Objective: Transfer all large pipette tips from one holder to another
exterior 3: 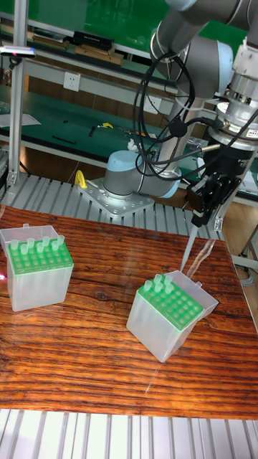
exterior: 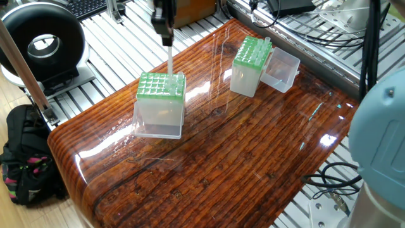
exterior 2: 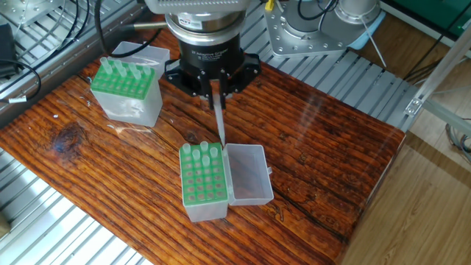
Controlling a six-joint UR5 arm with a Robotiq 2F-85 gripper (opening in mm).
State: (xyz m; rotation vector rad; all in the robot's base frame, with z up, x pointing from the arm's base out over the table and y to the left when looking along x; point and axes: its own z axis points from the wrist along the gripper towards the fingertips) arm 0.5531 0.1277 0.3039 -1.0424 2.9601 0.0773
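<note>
Clear whitish plastic, the large pipette tip [exterior 2: 218, 125] hangs point-down from the gripper [exterior 2: 215, 90], which we see clenched on its upper end. The tip is in the air above the wooden table [exterior 2: 331, 162], just beside the near green-topped box [exterior 2: 202, 180], whose clear lid [exterior 2: 246, 175] lies open; a few tips [exterior 2: 202, 151] stand grouped at its end. We find the second green-topped box [exterior 2: 126, 88] well apart, holding a row of tips [exterior 2: 124, 71], lid also open.
</note>
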